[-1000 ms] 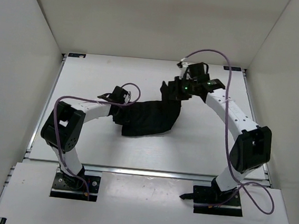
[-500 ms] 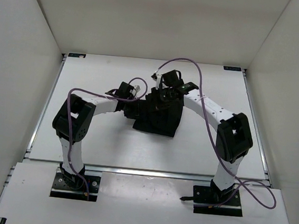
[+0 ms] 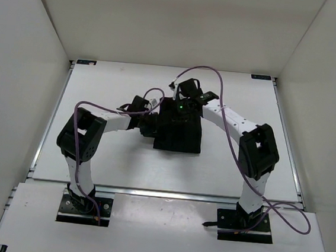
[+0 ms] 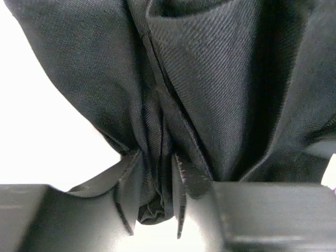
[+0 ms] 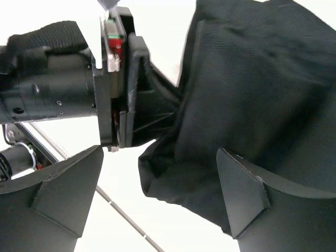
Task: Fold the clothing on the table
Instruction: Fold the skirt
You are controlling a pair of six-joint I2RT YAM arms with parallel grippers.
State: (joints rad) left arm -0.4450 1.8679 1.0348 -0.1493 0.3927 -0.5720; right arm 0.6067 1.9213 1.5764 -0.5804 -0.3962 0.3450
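Note:
The clothing (image 3: 180, 134) lies on the table (image 3: 94, 154) as a compact, roughly square black bundle in the middle. My left gripper (image 3: 151, 123) is at its left edge. In the left wrist view the left gripper (image 4: 156, 181) is shut on a gathered bunch of the clothing (image 4: 210, 79). My right gripper (image 3: 179, 107) hovers over the bundle's far left corner. In the right wrist view the right gripper (image 5: 157, 194) stands wide open with nothing pinched; the clothing (image 5: 252, 94) hangs just past its fingers, and the left gripper's body (image 5: 131, 94) is close beside it.
White walls close in the table on the left, back and right. A metal rail (image 3: 167, 193) runs along the near edge, with both arm bases on the near side of it. Purple cables (image 3: 220, 77) loop over the arms. Both wrists are close together above the bundle.
The right arm swung left, carrying its corner of the clothing over the rest, then opened and let go. The clothing went from a long strip to a compact square. The left gripper shifted slightly right, still holding.

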